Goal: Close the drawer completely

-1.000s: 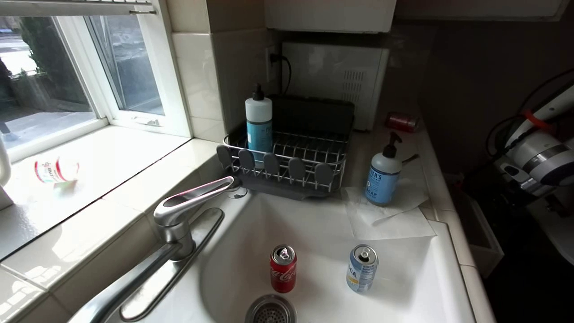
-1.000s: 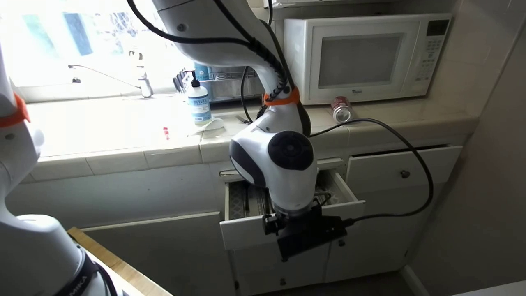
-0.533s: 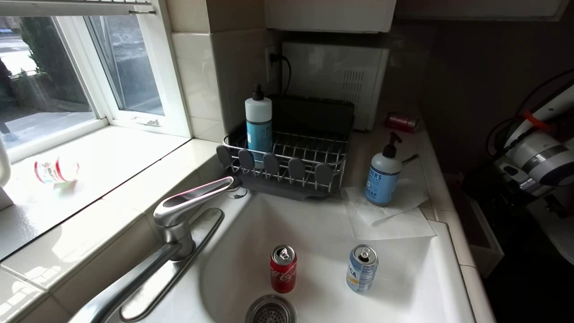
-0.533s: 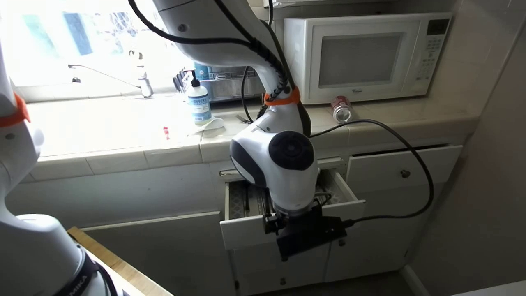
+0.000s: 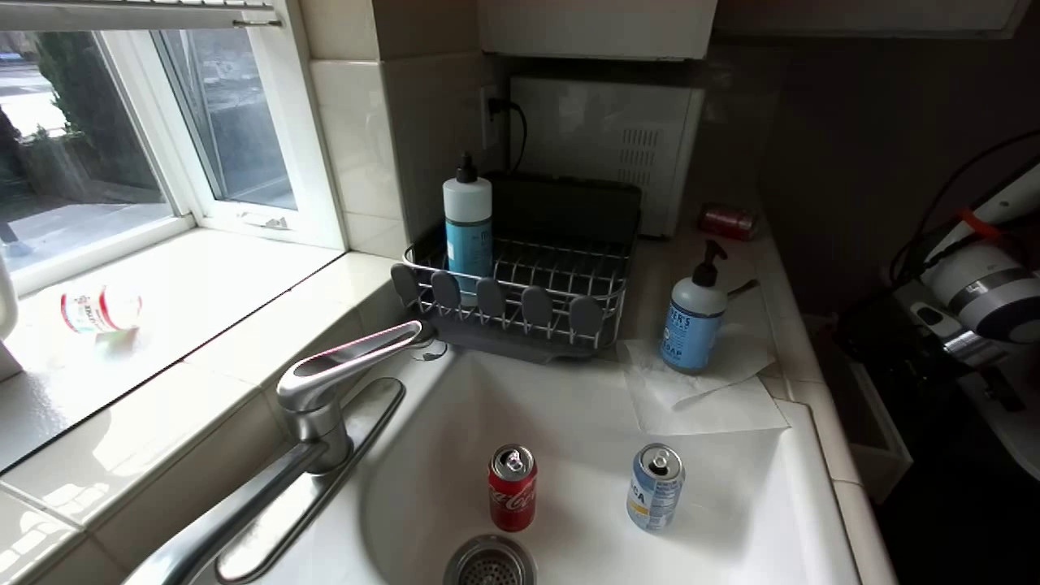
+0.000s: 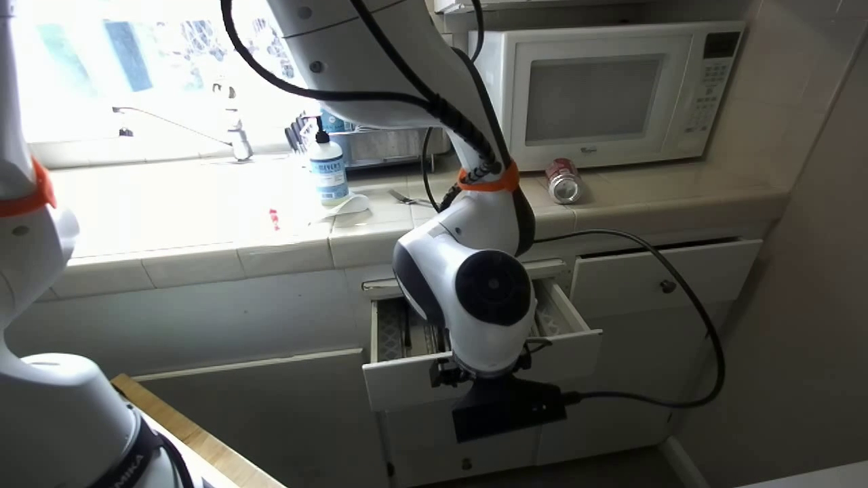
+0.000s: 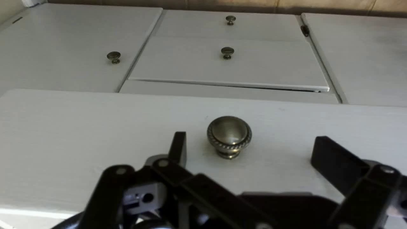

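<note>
Two black fingers [image 7: 335, 163], spread wide and gripping nothing, with the round metal knob [image 7: 229, 133] between their tips in the wrist view, untouched. Down goes the arm [image 6: 475, 230], lower now in both exterior views, yet the drawer [image 6: 407, 388] hasn't budged: standing well out, its front just ahead of the gripper [image 7: 250, 142]. So no closing yet; I'd guess this is lining up for the push. Above the gripper runs the tiled countertop [image 6: 698, 178], with a Meyer's soap bottle [image 6: 329, 173], a red can [image 6: 563, 181] on its side, the white microwave [image 6: 610, 102]. Beside the gripper, a neighbouring drawer [image 6: 668, 274] gapes slightly.
</note>
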Tool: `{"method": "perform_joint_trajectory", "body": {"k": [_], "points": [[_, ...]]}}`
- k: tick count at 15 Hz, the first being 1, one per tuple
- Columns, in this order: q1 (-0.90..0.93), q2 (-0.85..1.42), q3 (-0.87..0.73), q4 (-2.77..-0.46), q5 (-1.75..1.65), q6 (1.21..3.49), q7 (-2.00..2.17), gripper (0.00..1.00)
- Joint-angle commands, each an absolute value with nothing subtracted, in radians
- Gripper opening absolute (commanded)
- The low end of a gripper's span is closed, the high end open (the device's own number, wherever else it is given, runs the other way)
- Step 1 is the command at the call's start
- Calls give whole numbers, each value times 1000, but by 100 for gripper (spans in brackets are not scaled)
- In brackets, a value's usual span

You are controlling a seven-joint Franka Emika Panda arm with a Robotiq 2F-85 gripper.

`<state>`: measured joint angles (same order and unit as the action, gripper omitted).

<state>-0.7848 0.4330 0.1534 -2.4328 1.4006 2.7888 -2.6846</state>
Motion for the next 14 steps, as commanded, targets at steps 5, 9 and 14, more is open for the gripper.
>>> {"method": "perform_joint_trajectory", "body": {"k": [5,9,14], "points": [[-830,438,253,-2397,1503,2647,-2721,100],[-842,438,284,-2391,1518,2657,-2721,100],[-852,469,327,-2356,1548,2671,-2721,100]]}}
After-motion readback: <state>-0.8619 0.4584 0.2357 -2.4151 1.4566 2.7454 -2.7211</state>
